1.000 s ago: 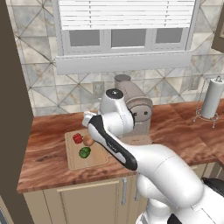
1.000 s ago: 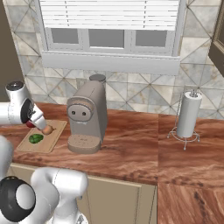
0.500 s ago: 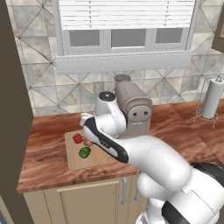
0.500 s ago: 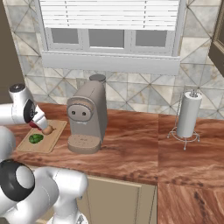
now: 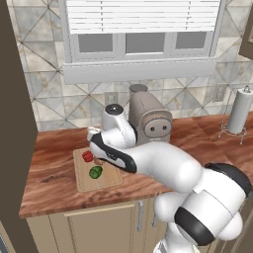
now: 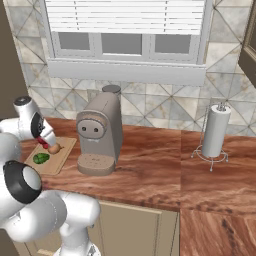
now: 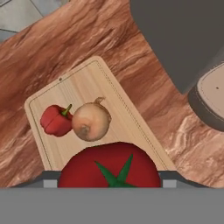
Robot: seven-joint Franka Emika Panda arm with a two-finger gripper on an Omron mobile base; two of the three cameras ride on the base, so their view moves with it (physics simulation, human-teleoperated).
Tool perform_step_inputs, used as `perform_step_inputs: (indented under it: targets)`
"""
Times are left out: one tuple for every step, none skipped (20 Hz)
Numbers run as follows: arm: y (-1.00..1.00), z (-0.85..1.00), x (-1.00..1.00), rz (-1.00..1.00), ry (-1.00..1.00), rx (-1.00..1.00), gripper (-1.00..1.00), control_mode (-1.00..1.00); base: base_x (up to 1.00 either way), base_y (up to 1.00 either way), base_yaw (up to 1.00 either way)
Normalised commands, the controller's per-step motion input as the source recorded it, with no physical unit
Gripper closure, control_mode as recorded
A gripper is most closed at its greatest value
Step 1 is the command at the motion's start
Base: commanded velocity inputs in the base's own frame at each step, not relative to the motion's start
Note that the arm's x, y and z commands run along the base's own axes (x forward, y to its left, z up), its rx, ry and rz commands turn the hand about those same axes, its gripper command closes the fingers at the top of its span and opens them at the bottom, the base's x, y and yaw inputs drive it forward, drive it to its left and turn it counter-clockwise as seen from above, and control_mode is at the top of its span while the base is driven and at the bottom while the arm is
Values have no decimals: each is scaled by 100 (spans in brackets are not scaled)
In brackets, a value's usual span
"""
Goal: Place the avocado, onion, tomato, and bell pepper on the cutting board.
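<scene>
The light-wood cutting board (image 7: 127, 118) lies on the reddish counter, left of the coffee machine. On it rest a red bell pepper (image 7: 55, 120) and, touching it, the tan onion (image 7: 91, 122). The green avocado (image 5: 95, 172) lies on the board's near part and shows again as the avocado (image 6: 41, 158) from the right. The tomato (image 7: 109, 169) sits large and close at the bottom of the hand view, hiding the fingertips. My gripper (image 6: 46, 140) hangs just above the board, shut on the tomato.
A grey-brown coffee machine (image 6: 99, 135) stands right beside the board on its right. A paper towel holder (image 6: 215, 134) stands far right on the counter. The tiled wall and window run behind. A dark tall panel (image 5: 12, 123) bounds the counter's left end.
The hand has come down a little toward the board with the tomato in it. The pepper, onion and avocado have stayed put.
</scene>
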Motion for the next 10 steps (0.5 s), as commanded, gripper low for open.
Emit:
perform_step_inputs:
  targets:
    - [10, -10, 24, 0, 0, 0, 100, -100, 0, 0, 0]
    - [14, -9, 14, 0, 0, 0, 100, -100, 0, 0, 0]
    - [14, -11, 11, 0, 0, 0, 100, -100, 0, 0, 0]
    - [12, -10, 4, 0, 0, 0, 100, -100, 0, 0, 0]
    - [1, -14, 0, -2, 0, 0, 100, -100, 0, 0, 0]
    - [0, -16, 0, -1, 0, 0, 100, -100, 0, 0, 0]
    - [0, -15, 0, -2, 0, 0, 100, -100, 0, 0, 0]
    - [0, -16, 0, -2, 0, 0, 100, -100, 0, 0, 0]
    - [0, -16, 0, -1, 0, 0, 100, -100, 0, 0, 0]
    - [0, -16, 0, -1, 0, 0, 100, -100, 0, 0, 0]
